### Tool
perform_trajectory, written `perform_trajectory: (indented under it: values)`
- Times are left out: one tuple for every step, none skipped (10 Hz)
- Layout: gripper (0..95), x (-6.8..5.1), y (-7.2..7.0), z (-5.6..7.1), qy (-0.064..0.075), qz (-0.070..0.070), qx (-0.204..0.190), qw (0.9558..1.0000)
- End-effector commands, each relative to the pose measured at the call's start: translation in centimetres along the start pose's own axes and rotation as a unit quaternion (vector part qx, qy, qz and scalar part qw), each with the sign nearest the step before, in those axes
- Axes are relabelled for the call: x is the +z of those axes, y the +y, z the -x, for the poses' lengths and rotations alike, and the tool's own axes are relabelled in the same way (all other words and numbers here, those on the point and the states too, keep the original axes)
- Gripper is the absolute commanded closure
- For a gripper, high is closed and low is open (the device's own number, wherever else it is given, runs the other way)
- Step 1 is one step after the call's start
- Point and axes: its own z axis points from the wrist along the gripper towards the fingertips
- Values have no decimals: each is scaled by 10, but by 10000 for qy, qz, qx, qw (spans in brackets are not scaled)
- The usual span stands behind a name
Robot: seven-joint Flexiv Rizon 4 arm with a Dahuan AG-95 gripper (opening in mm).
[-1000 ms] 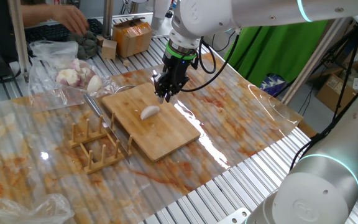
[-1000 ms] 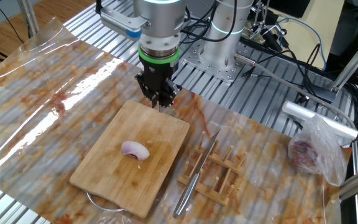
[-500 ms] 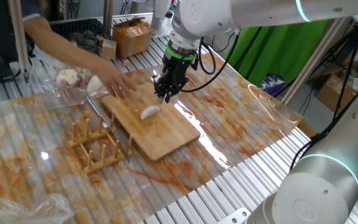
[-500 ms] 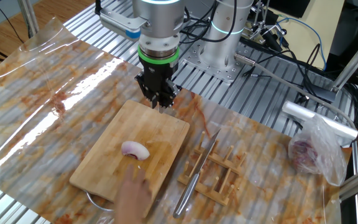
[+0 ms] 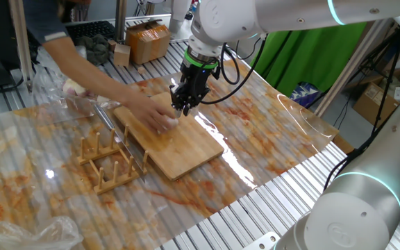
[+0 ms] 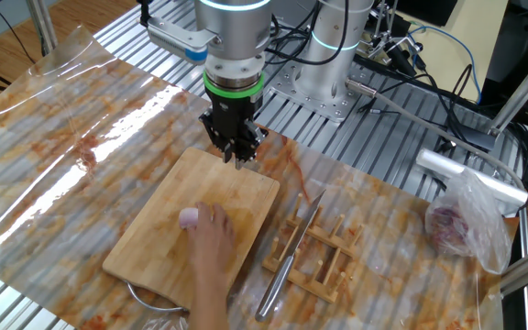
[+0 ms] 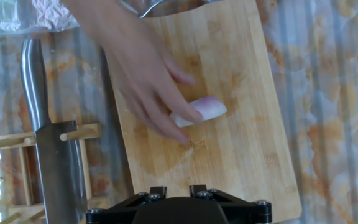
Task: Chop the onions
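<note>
Nothing is cut yet — 1 pale pink onion wedge (image 7: 204, 109) lies whole mid-way on the rectangular bamboo board (image 7: 253, 137) under a person's bare hand (image 7: 145, 81). The steel knife (image 7: 58, 155) sits in its wooden rack (image 6: 324, 261). Beyond, the black gripper (image 6: 235, 152) hovers empty over the board's far edge, fingers nearly together.

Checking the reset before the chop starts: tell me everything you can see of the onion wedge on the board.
The onion wedge is one small curved piece of peeled flesh, pale white with a pink tip, lying flat near the middle of the bamboo board. A person's hand reaches in from the board's far end and its fingers rest on the wedge, covering one end. It looks uncut. The robot's hand hangs over the board's edge, apart from it. The knife sits on the wooden rack beside the board.
</note>
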Motion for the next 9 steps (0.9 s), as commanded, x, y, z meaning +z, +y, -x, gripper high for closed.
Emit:
perform_trajectory:
  values:
    - [760,1,1,0,3,10,-1,10000]
    - [760,4,1,0,4,15,-4,10000]
    - [760,5,1,0,3,16,-3,10000]
    - [760,6,2,0,4,22,-6,10000]
    - [760,7,2,1,4,23,-6,10000]
    - [760,9,2,1,5,22,-9,10000]
    - [760,10,3,0,6,26,-7,10000]
    - [760,11,3,1,4,29,-11,10000]
    - [760,14,4,1,5,29,-15,10000]
